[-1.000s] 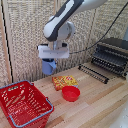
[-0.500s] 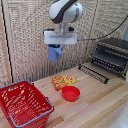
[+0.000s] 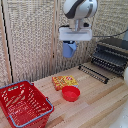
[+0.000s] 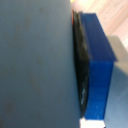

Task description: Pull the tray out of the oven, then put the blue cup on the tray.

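In the exterior view the blue cup (image 3: 69,50) hangs in the air well above the wooden table, and my gripper (image 3: 70,45) is shut on it. The black oven (image 3: 113,52) stands at the exterior view's right. In front of the oven lies the tray (image 3: 94,73), a wire rack slid out over the table, lower than the cup and to its right. The wrist view is filled by the cup's blue-grey wall (image 4: 35,60), with one blue finger (image 4: 97,60) pressed against it.
An orange box (image 3: 65,81) lies flat on the table below the cup, with a red bowl (image 3: 70,93) just in front of it. A red plastic basket (image 3: 24,103) stands at the exterior view's lower left. A wicker screen (image 3: 30,40) closes the back.
The arm has carried the blue cup upward and toward the exterior view's right, closer to the oven. The gripper stays shut on the cup.
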